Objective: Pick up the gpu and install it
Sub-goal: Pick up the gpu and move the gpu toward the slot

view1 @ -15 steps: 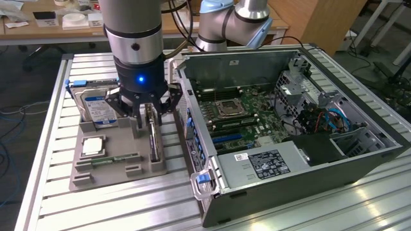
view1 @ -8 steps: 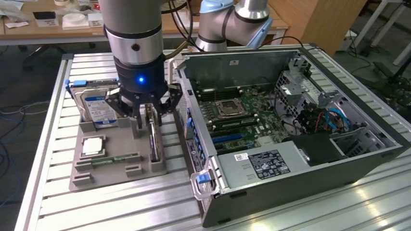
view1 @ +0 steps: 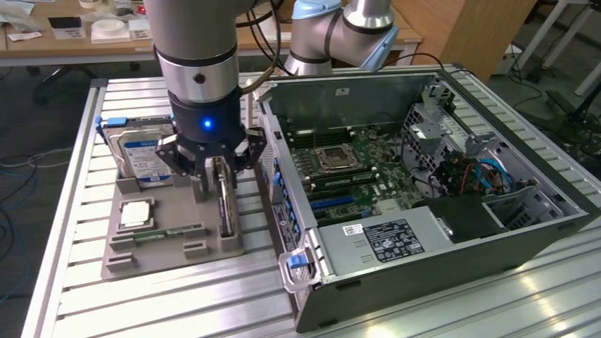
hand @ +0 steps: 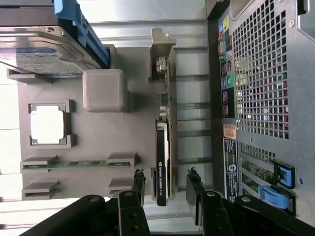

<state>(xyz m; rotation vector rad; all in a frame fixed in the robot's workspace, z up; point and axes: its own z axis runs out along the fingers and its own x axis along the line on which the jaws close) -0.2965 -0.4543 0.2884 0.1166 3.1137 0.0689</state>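
Presently: pick-up step, grasp not yet made. The thin flat dark gpu card with black face and metal end bracket stands on edge in a slot of the grey moulded holder tray, which sits on the ribbed aluminium surface. The card runs between the two black fingers, one on each side, no contact visible. The gripper stands apart, straddling it. Judgement: the grip calls for fingers square on both faces, centred. An open black computer case lies just outside one finger, and a silver hard drive with blue label lies well outside the other.
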